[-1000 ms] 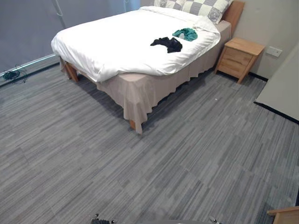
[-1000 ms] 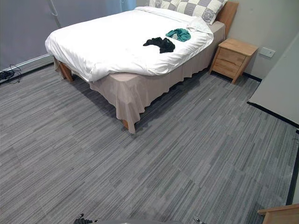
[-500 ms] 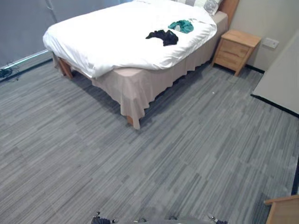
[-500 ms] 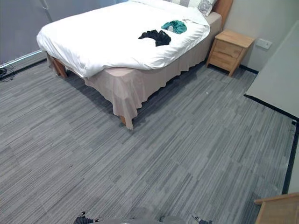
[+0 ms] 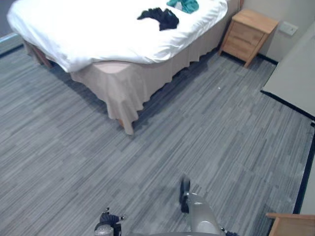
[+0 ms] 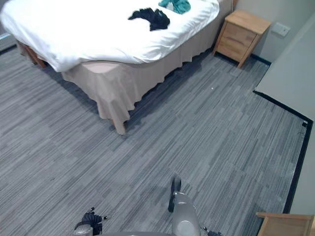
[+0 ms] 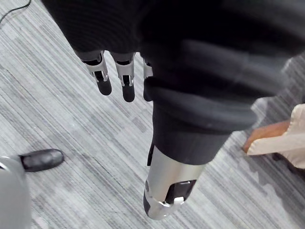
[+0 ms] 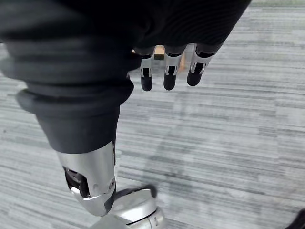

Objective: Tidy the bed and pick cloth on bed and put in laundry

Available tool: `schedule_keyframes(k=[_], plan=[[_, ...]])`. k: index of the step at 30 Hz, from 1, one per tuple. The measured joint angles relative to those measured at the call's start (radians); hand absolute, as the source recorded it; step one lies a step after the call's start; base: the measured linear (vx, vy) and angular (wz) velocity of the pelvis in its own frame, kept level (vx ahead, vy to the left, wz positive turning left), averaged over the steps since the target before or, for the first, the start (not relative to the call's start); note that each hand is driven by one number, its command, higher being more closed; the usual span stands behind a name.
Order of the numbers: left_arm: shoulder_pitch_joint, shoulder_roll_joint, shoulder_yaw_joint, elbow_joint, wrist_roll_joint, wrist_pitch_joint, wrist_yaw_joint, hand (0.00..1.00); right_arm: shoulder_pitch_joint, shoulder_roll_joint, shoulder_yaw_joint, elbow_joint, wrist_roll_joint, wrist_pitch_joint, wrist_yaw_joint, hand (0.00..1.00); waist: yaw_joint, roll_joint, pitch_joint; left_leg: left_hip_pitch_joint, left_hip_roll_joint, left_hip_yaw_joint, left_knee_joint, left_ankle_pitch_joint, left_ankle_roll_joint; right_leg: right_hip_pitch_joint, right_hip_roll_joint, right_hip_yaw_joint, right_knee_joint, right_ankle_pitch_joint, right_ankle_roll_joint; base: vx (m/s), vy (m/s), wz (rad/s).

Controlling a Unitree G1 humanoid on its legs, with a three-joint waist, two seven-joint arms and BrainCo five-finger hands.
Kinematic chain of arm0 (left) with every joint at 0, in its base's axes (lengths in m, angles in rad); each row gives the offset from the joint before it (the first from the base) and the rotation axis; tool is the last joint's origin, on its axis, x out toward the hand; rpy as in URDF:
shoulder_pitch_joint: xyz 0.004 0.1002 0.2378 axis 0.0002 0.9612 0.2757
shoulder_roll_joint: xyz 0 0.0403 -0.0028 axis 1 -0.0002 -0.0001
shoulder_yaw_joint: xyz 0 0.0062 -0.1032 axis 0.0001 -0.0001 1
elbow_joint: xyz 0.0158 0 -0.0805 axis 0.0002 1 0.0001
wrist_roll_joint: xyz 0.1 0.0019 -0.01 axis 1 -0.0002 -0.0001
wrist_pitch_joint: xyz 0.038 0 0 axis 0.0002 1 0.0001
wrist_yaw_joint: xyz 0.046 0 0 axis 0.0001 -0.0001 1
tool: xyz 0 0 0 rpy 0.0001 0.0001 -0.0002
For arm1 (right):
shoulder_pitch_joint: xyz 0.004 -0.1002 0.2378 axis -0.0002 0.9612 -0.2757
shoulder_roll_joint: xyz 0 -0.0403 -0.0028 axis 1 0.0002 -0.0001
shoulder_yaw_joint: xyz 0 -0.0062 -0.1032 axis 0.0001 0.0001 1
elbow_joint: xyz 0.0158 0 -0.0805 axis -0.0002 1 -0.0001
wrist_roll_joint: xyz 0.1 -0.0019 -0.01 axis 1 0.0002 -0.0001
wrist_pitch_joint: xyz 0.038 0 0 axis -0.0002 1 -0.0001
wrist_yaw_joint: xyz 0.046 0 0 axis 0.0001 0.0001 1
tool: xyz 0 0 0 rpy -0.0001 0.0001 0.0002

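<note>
Bed (image 5: 83,29): black cloth (image 5: 160,17) lies just beside green cloth (image 5: 183,5) on top
Left hand (image 7: 102,72): released, empty, above floor (image 7: 71,129)
Right hand (image 8: 167,71): released, empty, above floor

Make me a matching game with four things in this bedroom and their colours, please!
Things:
1. bed cover
2. bedside cabinet
3. cloth nearest the cabinet
4. floor

Colours:
A. grey
B. teal
C. white
D. light brown

Pairs: 1-C, 2-D, 3-B, 4-A.
</note>
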Motion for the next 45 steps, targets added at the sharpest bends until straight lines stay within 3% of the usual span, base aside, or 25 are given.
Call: schedule_keyframes(k=[1,3,5,6,8,9,11,13,15,16,17,18,19,21,24,26,29,30,31,32,33,34,37,41,45], plan=[[0.001,-0.005,0.0,0.0,0.0,0.0,-0.003,0.0,-0.004,-0.004,-0.004,0.0,0.0,-0.001,0.004,0.0,0.0,0.013,-0.001,-0.029,0.023,-0.01,0.081,0.025,-0.005,0.003,0.018,0.0,0.02,-0.033,-0.01,0.79,-0.586,-0.52],[0.005,-0.008,0.0,-0.007,-0.002,-0.001,-0.013,0.0,-0.006,-0.005,0.007,-0.005,0.002,-0.005,0.006,0.0,0.001,0.031,0.006,-0.184,0.106,-0.071,0.515,0.19,-0.019,0.101,0.096,0.01,0.011,-0.121,-0.048,0.8,-0.479,-0.5],[0.028,-0.01,0.008,-0.035,-0.02,-0.009,-0.014,0.0,-0.01,-0.013,0.052,0.0,0.002,-0.005,0.005,0.0,0.005,0.027,0.019,-0.277,0.142,-0.083,0.806,0.167,-0.013,0.224,0.157,0.023,-0.058,-0.136,-0.08,0.53,-0.244,-0.54],[0.031,-0.004,0.011,-0.065,-0.036,-0.016,-0.01,0.0,-0.019,-0.02,0.101,0.001,-0.001,-0.006,0.0,0.0,0.021,0.014,0.029,-0.346,0.132,-0.082,0.958,0.114,0.022,0.346,0.189,0.04,-0.137,-0.137,-0.094,0.54,-0.207,-0.56],[0.03,-0.006,0.012,-0.102,-0.05,-0.029,-0.01,0.0,-0.034,-0.024,0.137,-0.001,-0.004,-0.007,-0.012,0.0,0.046,-0.006,0.038,-0.436,0.098,-0.065,0.986,0.075,0.074,0.449,0.208,0.072,-0.226,-0.138,-0.097,0.47,-0.135,-0.43],[0.029,-0.01,0.012,-0.128,-0.059,-0.036,-0.01,0.0,-0.047,-0.033,0.159,0.0,-0.014,-0.006,-0.015,0.0,0.06,-0.014,0.043,-0.511,0.053,-0.061,0.945,0.042,0.068,0.517,0.21,0.086,-0.296,-0.135,-0.094,0.61,-0.075,-0.26],[0.029,-0.012,0.032,-0.154,-0.064,-0.045,-0.009,0.0,-0.082,-0.045,0.181,0.001,-0.033,-0.006,-0.014,0.0,0.073,-0.024,0.049,-0.594,-0.019,-0.02,0.773,-0.006,0.047,0.618,0.195,0.097,-0.386,-0.127,-0.076,0.57,-0.031,-0.18],[0.025,-0.014,0.039,-0.16,-0.079,-0.052,-0.004,0.0,-0.099,-0.053,0.172,-0.005,-0.053,-0.007,-0.014,0.0,0.089,-0.043,0.053,-0.611,-0.096,0.18,0.402,-0.003,0.064,0.729,0.154,0.082,-0.48,-0.147,-0.029,0.6,0.016,-0.08],[0.026,-0.016,0.031,-0.148,-0.078,-0.051,-0.001,0.0,-0.093,-0.06,0.179,-0.024,-0.062,-0.01,-0.014,0.0,0.087,-0.037,0.046,-0.602,-0.125,0.418,0.149,0.08,0.133,0.806,0.15,0.046,-0.532,-0.173,0.013,0.59,0.066,0.35],[0.03,-0.017,0.031,-0.135,-0.078,-0.046,0.001,0.0,-0.081,-0.059,0.175,-0.033,-0.078,-0.012,-0.014,0.0,0.089,-0.02,0.035,-0.598,-0.139,0.557,0.062,0.133,0.229,0.848,0.171,0.021,-0.537,-0.197,0.04,0.64,0.1,0.39],[0.031,-0.015,0.035,-0.13,-0.079,-0.044,0.0,0.0,-0.077,-0.055,0.174,-0.031,-0.085,-0.011,-0.014,0.0,0.098,-0.023,0.031,-0.593,-0.144,0.562,0.059,0.17,0.392,0.865,0.177,0.014,-0.524,-0.215,0.057,0.7,0.11,0.61],[0.021,-0.004,0.051,-0.128,-0.078,-0.042,-0.002,0.0,-0.078,-0.036,0.182,-0.026,-0.093,-0.008,-0.011,0.0,0.105,-0.072,0.009,-0.587,-0.191,0.558,0.083,0.129,0.429,0.843,0.131,-0.03,-0.423,-0.249,0.098,0.57,0.089,0.64],[0.021,-0.004,0.052,-0.127,-0.079,-0.042,-0.004,0.0,-0.079,-0.038,0.18,-0.02,-0.097,-0.006,-0.011,0.0,0.107,-0.08,0.001,-0.586,-0.207,0.534,0.077,0.101,0.441,0.809,0.114,-0.046,-0.331,-0.253,0.113,0.73,0.143,1.2],[0.021,-0.005,0.042,-0.124,-0.079,-0.037,-0.012,0.0,-0.063,-0.049,0.178,0.001,-0.13,-0.004,-0.01,0.0,0.104,-0.096,-0.004,-0.537,-0.256,0.376,0.105,0.04,0.398,0.641,0.033,-0.068,0.216,-0.195,0.242,0.84,0.189,1.6],[0.025,0.004,0.036,-0.089,-0.077,-0.017,-0.013,0.0,-0.059,-0.057,0.199,-0.007,-0.134,-0.004,-0.009,0.0,0.09,-0.091,-0.003,-0.384,-0.282,0.218,0.086,0.014,0.367,0.529,-0.038,-0.075,0.516,-0.21,0.216,0.65,0.016,1.74],[0.039,0.003,0.015,-0.083,-0.077,-0.004,-0.014,0.0,-0.059,-0.055,0.204,-0.028,-0.132,-0.011,-0.009,0.0,0.084,-0.072,-0.024,-0.293,-0.274,0.086,0.015,0.036,0.332,0.437,-0.063,-0.074,0.372,-0.239,0.166,0.53,-0.14,1.93],[0.04,0.006,-0.022,-0.079,-0.072,-0.003,-0.015,0.0,-0.051,-0.056,0.17,-0.028,-0.129,-0.013,-0.01,0.0,0.078,-0.057,-0.033,-0.255,-0.251,-0.027,-0.028,0.038,0.259,0.383,-0.047,0.05,0.055,-0.227,0.183,0.43,-0.246,1.89],[0.04,0.014,-0.029,-0.079,-0.066,-0.003,-0.016,0.0,-0.046,-0.044,0.15,-0.026,-0.114,-0.011,-0.01,0.0,0.077,-0.07,-0.039,-0.251,-0.248,-0.072,-0.035,0.028,0.225,0.384,-0.049,0.141,-0.147,-0.186,0.212,0.39,-0.357,2.1],[0.039,0.034,-0.044,-0.079,-0.063,-0.003,-0.017,0.0,-0.04,-0.02,0.126,-0.021,-0.093,-0.007,-0.01,0.0,0.079,-0.1,-0.052,-0.25,-0.254,-0.094,-0.033,0.022,0.191,0.383,-0.059,0.2,-0.288,-0.08,0.216,0.45,-0.496,1.79],[0.038,0.055,-0.049,-0.082,-0.053,-0.003,-0.018,0.0,-0.037,-0.001,0.121,-0.013,-0.081,-0.006,-0.01,0.0,0.082,-0.143,-0.065,-0.24,-0.267,-0.112,-0.03,0.015,0.169,0.382,-0.069,0.226,-0.342,0.044,0.2,0.42,-0.584,1.16],[0.037,0.082,-0.044,-0.074,-0.036,-0.002,-0.023,0.0,-0.036,0.015,0.114,0.003,-0.067,-0.005,-0.007,0.0,0.09,-0.168,-0.062,-0.218,-0.282,-0.129,-0.029,-0.003,0.138,0.385,-0.081,0.218,-0.32,0.058,0.181,0.36,-0.557,0.45],[0.041,0.063,-0.047,-0.064,-0.025,0.0,-0.025,0.0,-0.04,0.007,0.111,0.012,-0.051,-0.005,-0.006,0.0,0.094,-0.116,-0.076,-0.213,-0.234,-0.123,-0.027,-0.008,0.119,0.392,-0.043,0.21,-0.317,0.06,0.165,0.26,-0.412,0.14],[0.06,0.005,-0.047,-0.064,-0.002,-0.001,-0.034,0.0,-0.038,-0.022,0.087,0.01,-0.03,-0.003,-0.007,0.0,0.081,-0.033,-0.096,-0.193,-0.148,-0.092,-0.056,-0.011,0.074,0.453,0.048,0.194,-0.438,0.08,0.129,0.2,-0.248,-0.16],[0.042,0.009,-0.041,-0.091,-0.006,-0.005,-0.03,0.0,-0.003,-0.026,0.083,0.009,-0.03,-0.004,-0.013,0.0,0.068,-0.038,-0.096,-0.173,-0.115,-0.079,-0.085,0.007,0.05,0.463,0.087,0.194,-0.456,0.081,0.108,0.07,-0.12,-0.1],[0.069,0.049,0.075,-0.352,-0.088,-0.032,0.029,0.0,0.064,-0.012,0.07,0.005,-0.03,-0.007,-0.027,0.0,0.064,-0.052,-0.107,-0.173,-0.121,-0.079,-0.094,0.008,0.049,0.487,0.081,0.189,-0.507,0.107,0.105,-0.01,0.017,0.05]])
